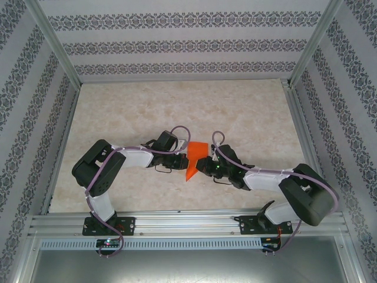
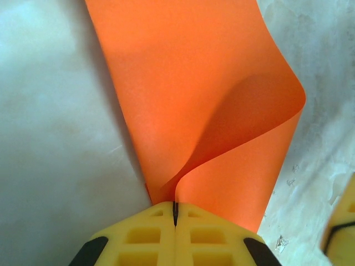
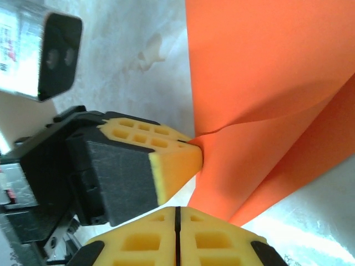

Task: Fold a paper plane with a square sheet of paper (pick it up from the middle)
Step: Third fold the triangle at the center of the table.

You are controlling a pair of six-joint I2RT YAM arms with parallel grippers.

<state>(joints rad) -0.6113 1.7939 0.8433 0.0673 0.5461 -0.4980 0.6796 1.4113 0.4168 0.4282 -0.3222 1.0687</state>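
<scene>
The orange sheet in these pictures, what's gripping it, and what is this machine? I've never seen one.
Two robot arms are bolted at a table's near edge. The overhead picture shows the left arm, the right arm and the table. The other two pictures come from a camera on each wrist. Between the arms is the orange paper sheet, curled over. The left arm's jaws are shut on it. The right arm's jaws are shut too, beside the paper; whether they pinch it is unclear.

Soft light is falling evenly. In the left wrist view, the square sheet of paper is shading the table toward ten o'clock.
</scene>
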